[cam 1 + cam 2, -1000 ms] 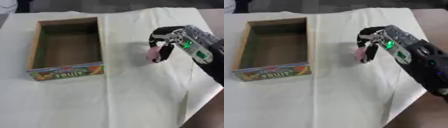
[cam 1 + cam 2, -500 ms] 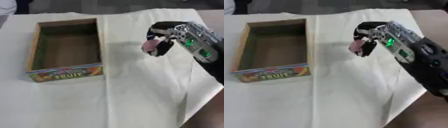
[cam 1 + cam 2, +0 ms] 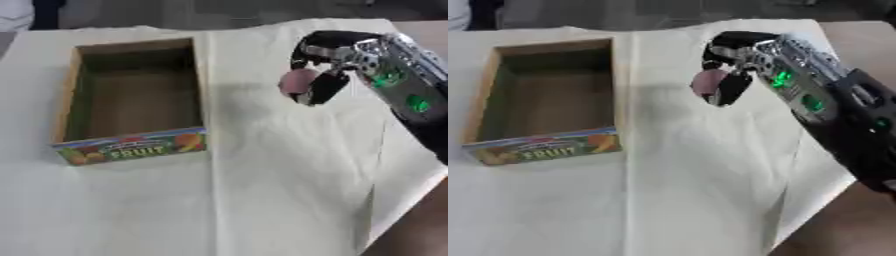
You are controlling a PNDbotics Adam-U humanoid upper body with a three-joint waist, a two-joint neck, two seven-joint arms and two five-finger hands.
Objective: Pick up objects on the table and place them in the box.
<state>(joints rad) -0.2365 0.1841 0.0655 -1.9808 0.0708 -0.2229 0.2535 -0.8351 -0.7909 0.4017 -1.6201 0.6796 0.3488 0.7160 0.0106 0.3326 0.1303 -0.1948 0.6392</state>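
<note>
The right hand (image 3: 328, 62) hangs above the cloth-covered bench (image 3: 262, 190), to the right of the box (image 3: 131, 97) and well apart from it. Its fingers (image 3: 322, 89) are curled down around a small pink object (image 3: 297, 81), pinching it clear of the cloth. The open box stands with its "FRUIT" label facing the camera.

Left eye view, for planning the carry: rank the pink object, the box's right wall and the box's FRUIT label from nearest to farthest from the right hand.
1. Pink object: held in the right hand.
2. Box's right wall: to the hand's left.
3. FRUIT label: front face, lower left.
</note>
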